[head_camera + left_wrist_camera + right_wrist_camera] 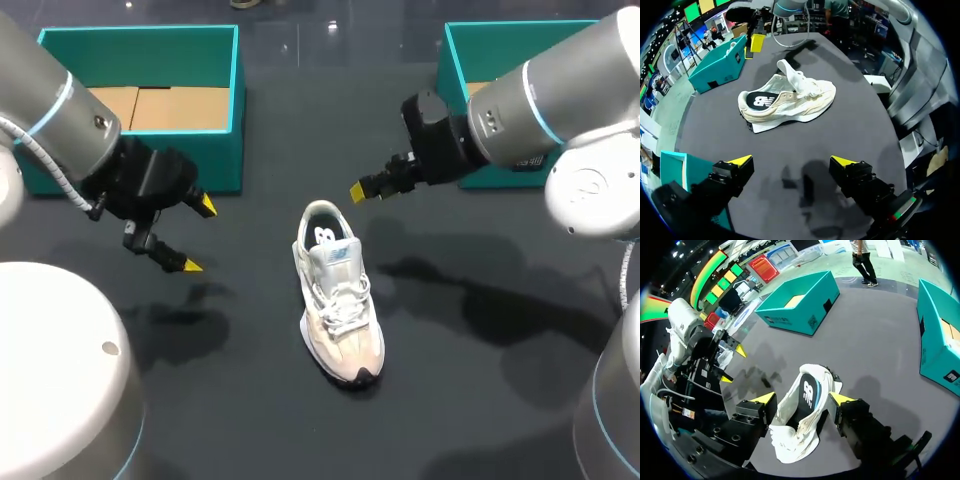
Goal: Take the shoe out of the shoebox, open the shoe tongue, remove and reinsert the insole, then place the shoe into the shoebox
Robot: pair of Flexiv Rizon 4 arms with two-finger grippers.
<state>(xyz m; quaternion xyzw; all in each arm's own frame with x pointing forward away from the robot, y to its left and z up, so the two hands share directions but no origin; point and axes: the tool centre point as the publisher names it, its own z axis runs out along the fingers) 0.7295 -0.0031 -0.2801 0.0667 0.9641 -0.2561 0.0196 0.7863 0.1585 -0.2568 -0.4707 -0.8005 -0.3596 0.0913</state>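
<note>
A cream and white shoe (338,300) stands upright on the dark table, toe toward me, heel toward the back. Its black insole (325,237) lies inside it. In the left wrist view the shoe (790,100) shows its tongue (790,74) raised. My right gripper (362,190) hangs open just above and right of the heel; in its own view the shoe (790,440) lies below, between the spread fingers of the right gripper (803,398), not touched. My left gripper (198,235) is open and empty, well left of the shoe; in its own view the left gripper (792,161) has bare table ahead.
A teal shoebox (236,110) with a cardboard floor stands at the back left, right behind my left gripper. A second teal box (450,60) stands at the back right, behind my right arm. Dark table surrounds the shoe.
</note>
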